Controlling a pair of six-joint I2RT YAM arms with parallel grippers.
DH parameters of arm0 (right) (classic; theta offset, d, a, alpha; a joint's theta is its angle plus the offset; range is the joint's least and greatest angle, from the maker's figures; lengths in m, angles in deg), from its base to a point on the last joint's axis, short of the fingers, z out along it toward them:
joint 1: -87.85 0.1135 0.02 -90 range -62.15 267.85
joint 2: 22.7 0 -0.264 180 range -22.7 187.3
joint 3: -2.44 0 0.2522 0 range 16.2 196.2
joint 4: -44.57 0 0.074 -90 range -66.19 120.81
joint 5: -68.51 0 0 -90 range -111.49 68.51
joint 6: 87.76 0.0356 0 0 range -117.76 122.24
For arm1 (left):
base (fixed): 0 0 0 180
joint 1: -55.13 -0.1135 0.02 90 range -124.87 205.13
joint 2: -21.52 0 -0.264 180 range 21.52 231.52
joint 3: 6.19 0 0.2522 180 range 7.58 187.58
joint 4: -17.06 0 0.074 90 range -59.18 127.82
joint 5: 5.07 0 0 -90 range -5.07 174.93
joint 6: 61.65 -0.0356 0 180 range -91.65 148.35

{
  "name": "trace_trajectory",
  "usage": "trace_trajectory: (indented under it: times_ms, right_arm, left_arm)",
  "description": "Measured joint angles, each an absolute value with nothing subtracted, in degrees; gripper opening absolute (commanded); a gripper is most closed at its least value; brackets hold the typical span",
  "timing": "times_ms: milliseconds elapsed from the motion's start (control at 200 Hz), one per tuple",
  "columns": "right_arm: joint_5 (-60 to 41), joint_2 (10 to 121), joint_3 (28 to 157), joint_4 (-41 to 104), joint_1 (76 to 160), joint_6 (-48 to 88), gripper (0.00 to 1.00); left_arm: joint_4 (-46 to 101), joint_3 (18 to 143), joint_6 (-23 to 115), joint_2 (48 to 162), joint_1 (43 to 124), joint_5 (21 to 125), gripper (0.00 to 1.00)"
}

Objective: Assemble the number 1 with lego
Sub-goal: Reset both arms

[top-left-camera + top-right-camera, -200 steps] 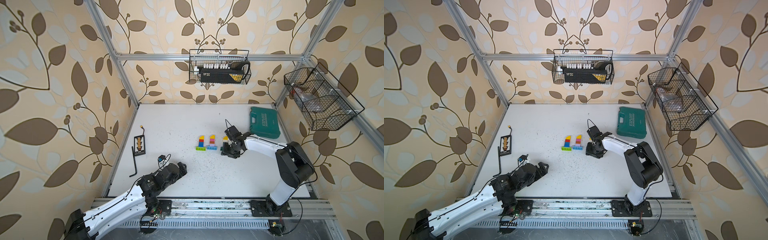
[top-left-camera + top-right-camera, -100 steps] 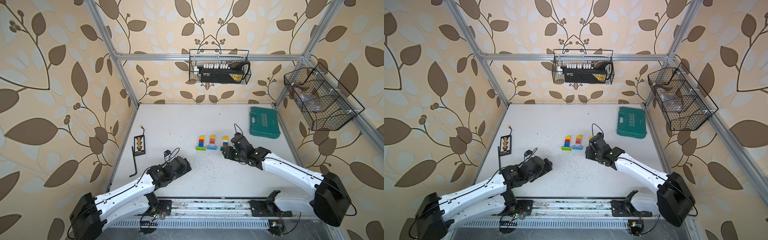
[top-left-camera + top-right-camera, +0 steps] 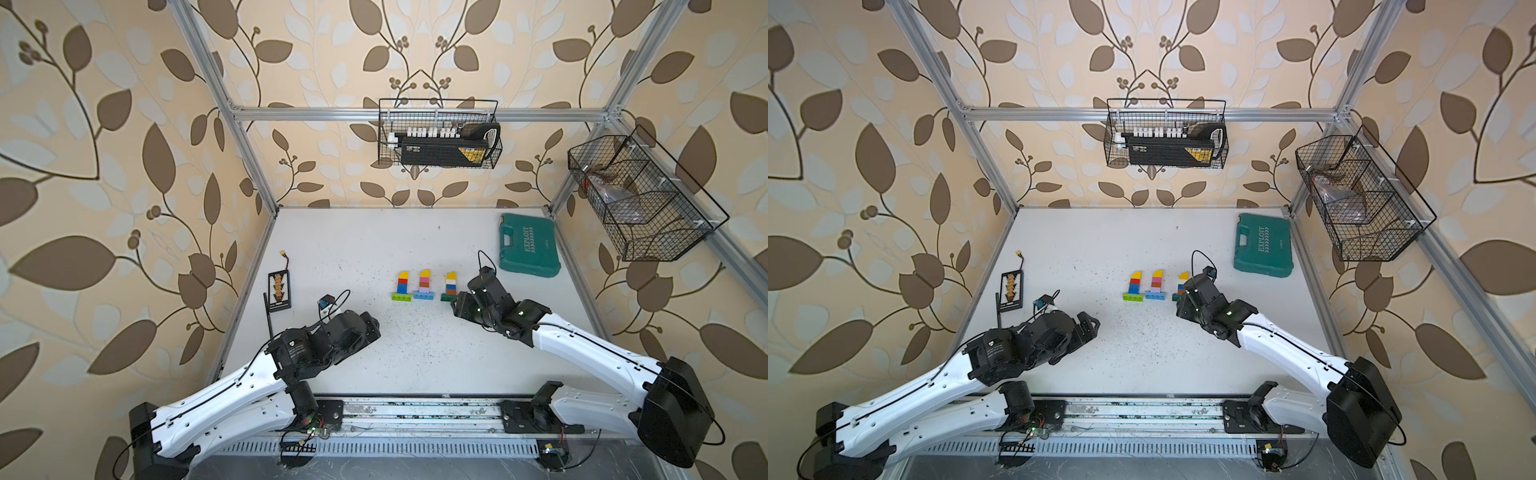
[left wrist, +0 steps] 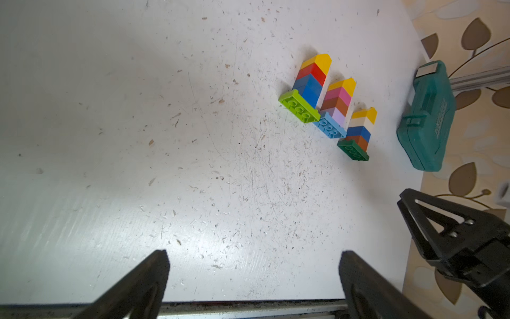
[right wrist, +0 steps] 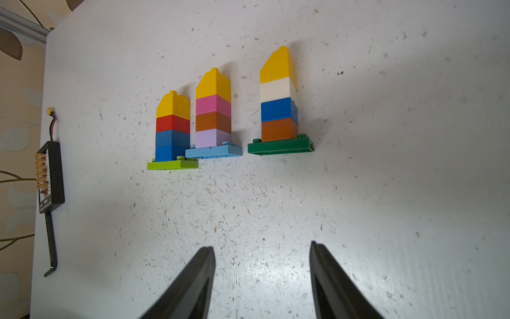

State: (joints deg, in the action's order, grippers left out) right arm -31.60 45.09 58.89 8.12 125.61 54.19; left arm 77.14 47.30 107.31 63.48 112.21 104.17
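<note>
Out in the middle of the white bench the lego lies flat in three short stacks, side by side in a row. Each has a long brick at its foot and a yellow sloped brick at the far end. The lime-based stack carries blue, blue and red. Next to it, the blue-based stack carries lilac, brown and pink, its foot just beside the lime one — touching or not, I cannot tell. The green-based stack lies a little apart, with brown, blue and white. The right gripper hovers near that last stack, jaws parted with nothing between them. Its wrist view shows bare bench between its fingertips and the bricks, while in a top view its black body covers the stack's lower corner. The left gripper hangs over the near left part of the bench, well apart from the lego, jaws spread wide and empty — in both top views its fingers melt into the black wrist and are hard to pick out. Both wrist views cut the fingers off at the frame edge. A teal tool case lies closed near the far right corner. A black connector board sits at the left edge. The back basket holds a dark box, but what the side basket holds is too murky to name.
</note>
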Motion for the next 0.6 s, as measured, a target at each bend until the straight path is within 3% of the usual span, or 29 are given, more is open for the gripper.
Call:
trace_trajectory:
  times_ms: [235, 500, 600]
  right_arm:
    - [-32.39, 44.15, 58.89, 8.01, 125.61, 54.27, 0.59]
    - [-44.56, 39.82, 58.92, 6.43, 125.52, 52.48, 0.6]
    - [-54.73, 32.17, 57.6, 9.01, 126.05, 48.7, 0.9]
  left_arm:
    - [77.21, 35.8, 107.11, 57.36, 112.21, 108.48, 0.99]
    - [82.11, 47.85, 99.46, 62.78, 112.19, 123.91, 0.99]
    - [82.74, 52.7, 93.89, 65.62, 111.75, 133.55, 0.99]
